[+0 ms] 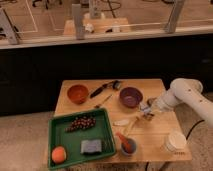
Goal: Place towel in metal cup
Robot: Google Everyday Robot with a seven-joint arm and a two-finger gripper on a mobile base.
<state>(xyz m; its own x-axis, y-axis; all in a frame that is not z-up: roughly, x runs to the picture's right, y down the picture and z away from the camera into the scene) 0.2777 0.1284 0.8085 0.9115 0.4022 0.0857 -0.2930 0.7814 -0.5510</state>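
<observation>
Camera view puts my gripper low over the table's right side, just right of the purple bowl. I judge I'm at the placing step, with towel and metal cup both somewhere under my wrist; next comes a straight lowering over the cup mouth. Towel itself I cannot pick out

Single raised view facing pincer, perhaps distant.

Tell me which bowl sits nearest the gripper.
The purple bowl, just left of the gripper. The orange bowl sits much farther away, toward the table's left side.
</observation>
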